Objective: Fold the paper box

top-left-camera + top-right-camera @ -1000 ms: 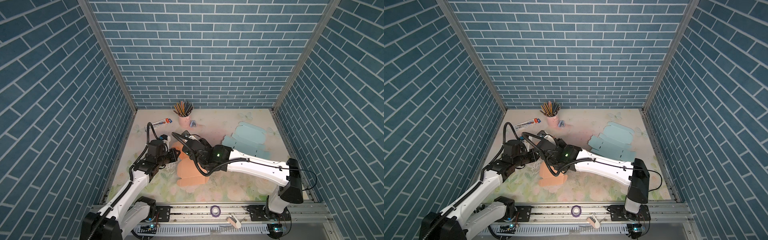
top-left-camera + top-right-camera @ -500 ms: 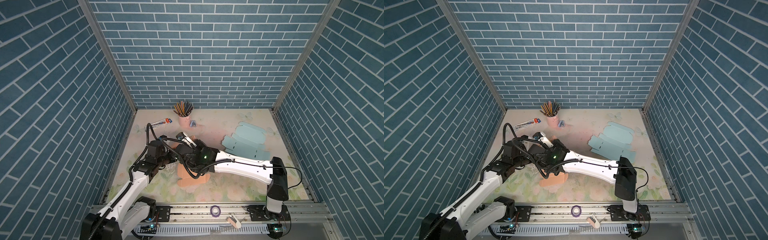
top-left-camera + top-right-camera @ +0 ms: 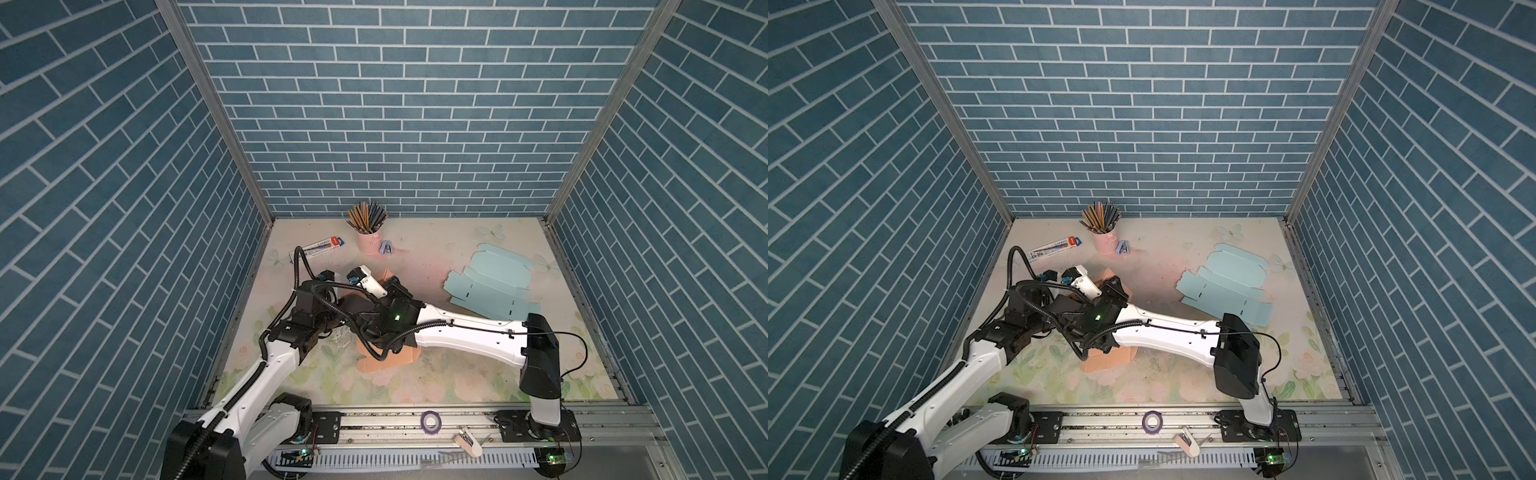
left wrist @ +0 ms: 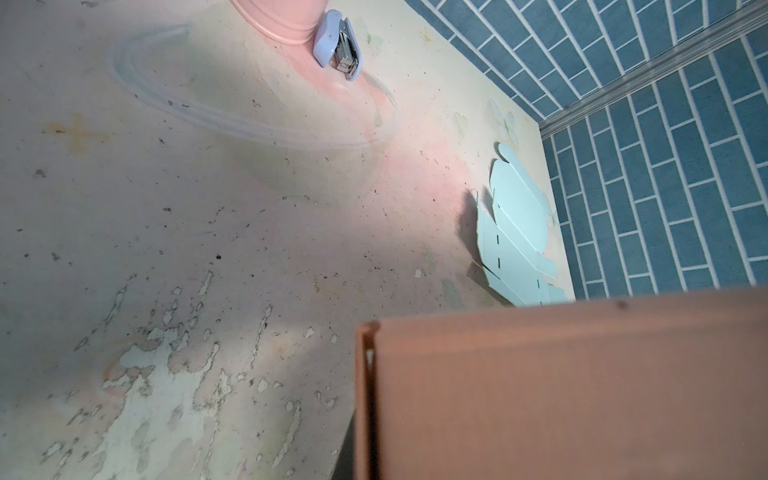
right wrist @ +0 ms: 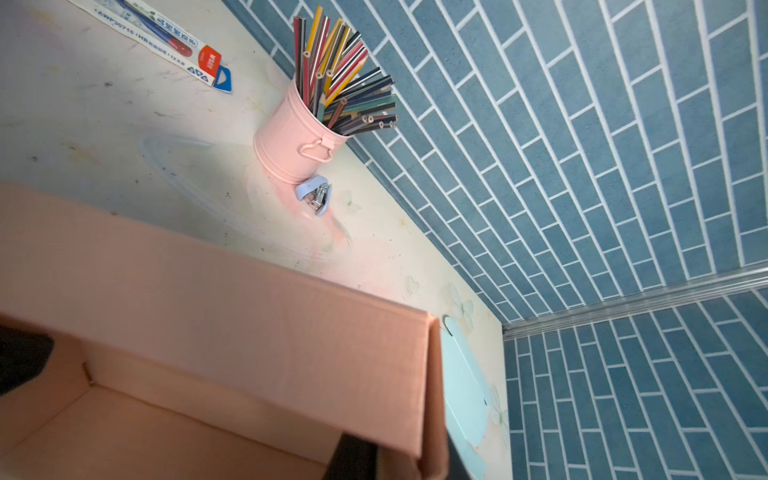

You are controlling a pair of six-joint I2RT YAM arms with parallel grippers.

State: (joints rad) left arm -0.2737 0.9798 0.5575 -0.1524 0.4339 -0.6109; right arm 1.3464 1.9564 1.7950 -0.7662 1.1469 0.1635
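Orange paper box (image 3: 388,359): left of centre on the floral table (image 3: 457,386), part folded, walls raised. Both arms meet over it.

Right arm (image 3: 469,338) reaches in from the right and covers most of the box in both top views. Left arm (image 3: 278,365) comes up from the near left, its wrist tucked under the right arm's.

Left gripper: fingers out of sight in every view. We note them pressed together. An orange wall fills the near corner of the left wrist view, so close that they may be pinching paper.

Right gripper (image 5: 365,467): we see one dark finger (image 5: 351,455) inside the box, under the folded-over wall. Its mate is hidden, so we cannot tell whether the pair is spread or pinching.

Well apart to the right lies a flat pale-blue box blank (image 3: 492,286). By the back wall stands a pink pencil cup (image 3: 368,243), with a small stapler (image 3: 386,248) just beside it and a pencil pack (image 3: 318,246) to its left.
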